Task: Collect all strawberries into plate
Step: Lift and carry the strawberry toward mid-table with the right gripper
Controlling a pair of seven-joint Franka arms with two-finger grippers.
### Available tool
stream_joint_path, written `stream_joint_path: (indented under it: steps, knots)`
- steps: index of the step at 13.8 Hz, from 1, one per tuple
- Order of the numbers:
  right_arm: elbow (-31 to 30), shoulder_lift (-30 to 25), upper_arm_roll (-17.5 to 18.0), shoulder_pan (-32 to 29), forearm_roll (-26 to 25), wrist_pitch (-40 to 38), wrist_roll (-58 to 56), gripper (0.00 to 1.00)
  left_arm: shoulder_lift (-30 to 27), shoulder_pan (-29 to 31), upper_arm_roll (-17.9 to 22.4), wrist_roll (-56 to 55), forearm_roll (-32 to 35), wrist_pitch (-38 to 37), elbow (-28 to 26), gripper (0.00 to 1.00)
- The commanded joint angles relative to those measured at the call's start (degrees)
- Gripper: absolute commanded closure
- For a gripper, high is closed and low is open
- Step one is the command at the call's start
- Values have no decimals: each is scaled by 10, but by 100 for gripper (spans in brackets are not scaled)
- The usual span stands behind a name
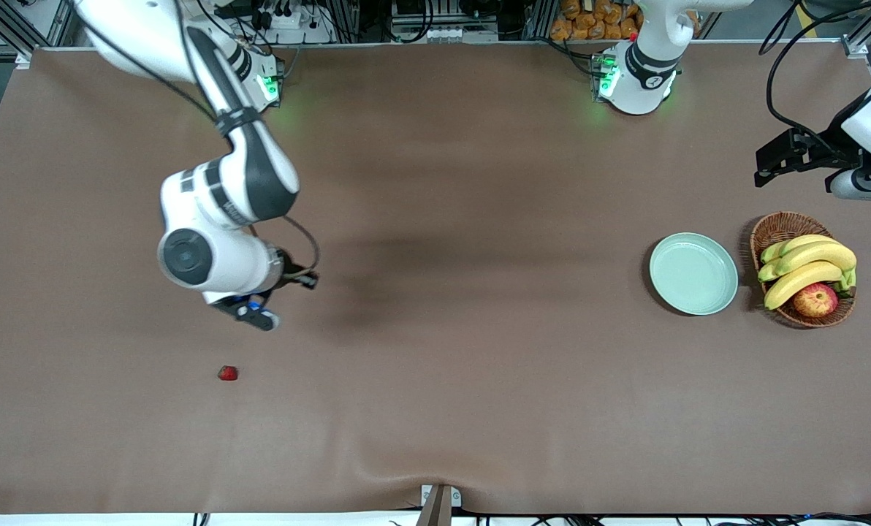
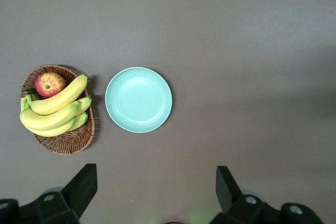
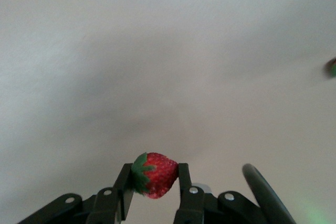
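Right tool (image 3: 153, 182) is up in the air over the bench (image 1: 435, 351) at the right arm's end, its fingers (image 3: 124, 187) clamped on 1 strawberry (image 3: 154, 174), green top turned to one finger. A second strawberry (image 1: 227, 373) lies on the bench below that tool, nearer the front camera than the spot the tool is over; the right wrist view catches it as a red speck at the frame edge (image 3: 332, 67). No third berry can be made out.

Left tool (image 2: 157, 190) waits high over the left arm's end, fingers (image 2: 84, 184) wide apart, nothing between them. Under it: the plate (image 2: 138, 99), mint green, with no berries on it, and just beside it a basket (image 2: 60, 142) of bananas (image 2: 52, 111) and 1 apple (image 2: 49, 84).
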Motion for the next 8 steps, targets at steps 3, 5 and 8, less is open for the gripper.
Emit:
stream_joint_path:
  steps: [3, 5, 8]
  knots:
    - [16, -7, -6, 54, 55, 0, 102, 79, -1, 1, 0, 11, 1, -4, 6, 0]
    - [25, -7, -7, 70, 76, 0, 129, 79, -1, 4, 0, 12, 1, -4, 6, 0]
    - [43, -1, -7, 108, 79, 24, 200, 80, -1, 4, 0, 11, 1, -4, 5, 0]
